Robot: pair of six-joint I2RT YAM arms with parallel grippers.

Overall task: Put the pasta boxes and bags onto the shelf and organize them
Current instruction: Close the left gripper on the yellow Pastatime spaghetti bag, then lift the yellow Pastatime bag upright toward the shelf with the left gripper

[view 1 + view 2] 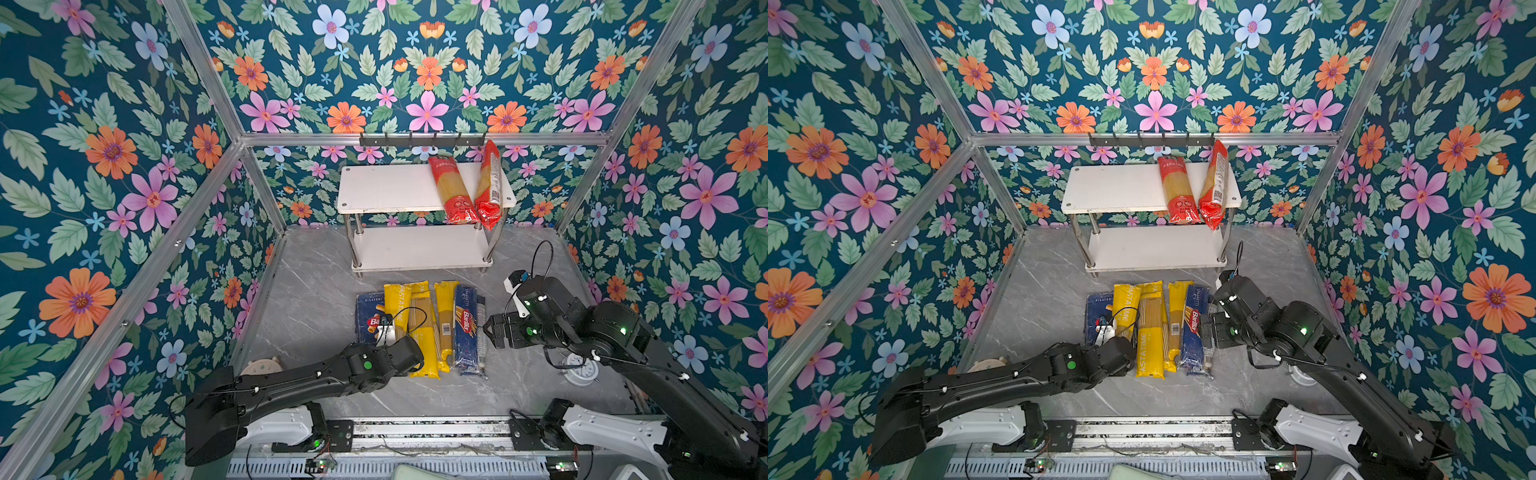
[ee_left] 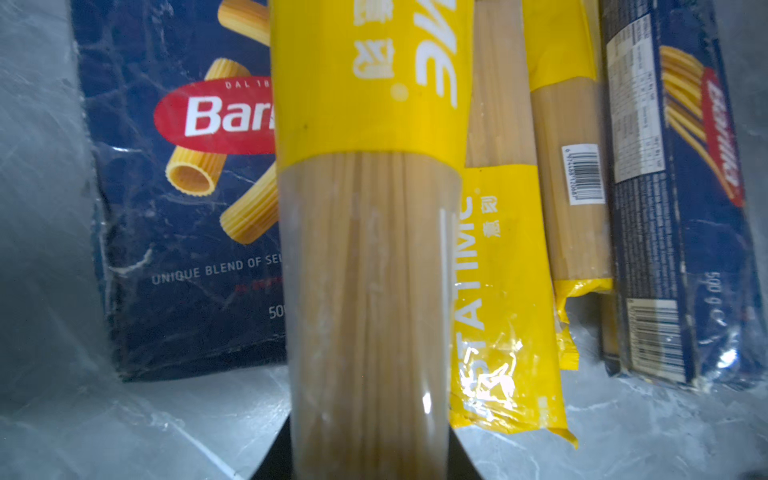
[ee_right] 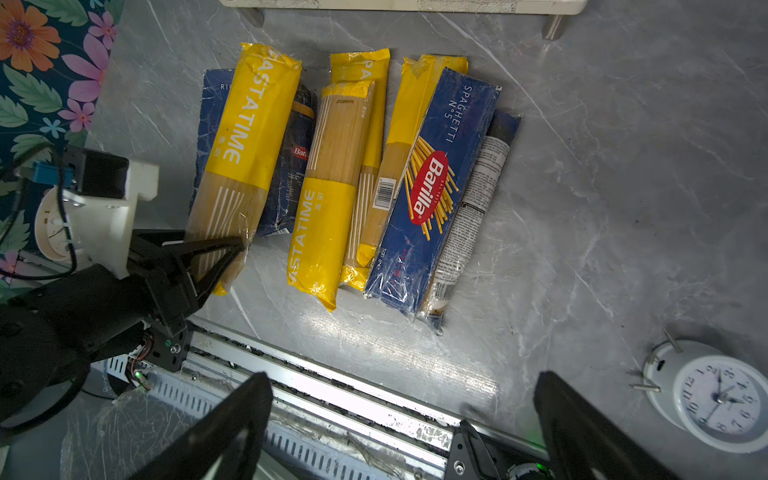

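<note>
My left gripper (image 3: 235, 251) is shut on the near end of a yellow Pastatime bag (image 3: 249, 137), whose tan spaghetti fills the space between the jaws in the left wrist view. That bag (image 1: 397, 303) lies slanted over the dark blue Barilla box (image 1: 368, 307). To its right lie more yellow bags (image 1: 424, 332), a dark blue Barilla spaghetti box (image 1: 467, 328) and a clear bag (image 1: 481, 328). Two red bags (image 1: 453, 191) rest on the shelf's top board (image 1: 390, 187) at its right end. My right gripper (image 1: 492, 330) hovers open and holds nothing, just right of the pile.
A white alarm clock (image 3: 723, 399) lies on the grey marble tabletop under the right arm. A round wooden piece (image 1: 262, 368) sits at the left wall by the left arm. A black hook rail (image 1: 422, 139) hangs above the shelf. Floral walls enclose three sides.
</note>
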